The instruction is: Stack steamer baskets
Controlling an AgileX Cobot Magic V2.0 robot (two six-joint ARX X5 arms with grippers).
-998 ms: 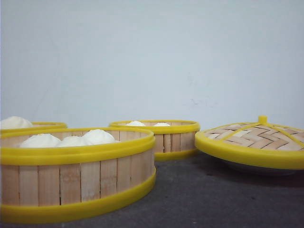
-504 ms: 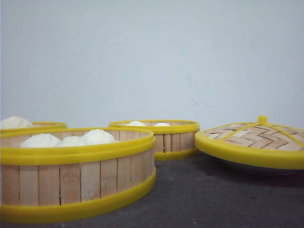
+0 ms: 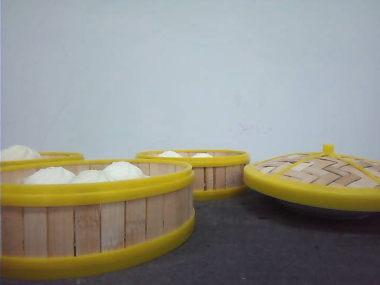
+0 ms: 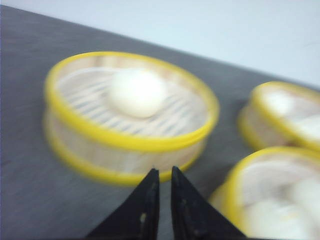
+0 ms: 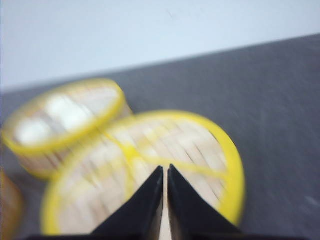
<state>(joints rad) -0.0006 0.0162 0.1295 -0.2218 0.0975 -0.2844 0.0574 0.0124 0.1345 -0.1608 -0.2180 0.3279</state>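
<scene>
Three steamer baskets with pale slat walls and yellow rings stand on the dark table. In the front view a basket with several buns [image 3: 95, 219] is nearest on the left, another [image 3: 44, 157] peeks out behind it, and one more [image 3: 196, 172] stands mid-table. The blurred left wrist view has a basket with one bun [image 4: 130, 115] just beyond my left gripper [image 4: 165, 172], which is shut and holds nothing; two baskets [image 4: 285, 115] [image 4: 270, 195] are beside it. My right gripper [image 5: 165, 169] is shut and empty above the lid, with a basket [image 5: 65, 120] farther off. Neither gripper shows in the front view.
A domed woven-bamboo lid [image 3: 314, 178] with a yellow rim and knob rests on a shallow white plate [image 3: 320, 209] at the right. The same lid [image 5: 150, 170] fills the right wrist view. A pale wall runs behind the table.
</scene>
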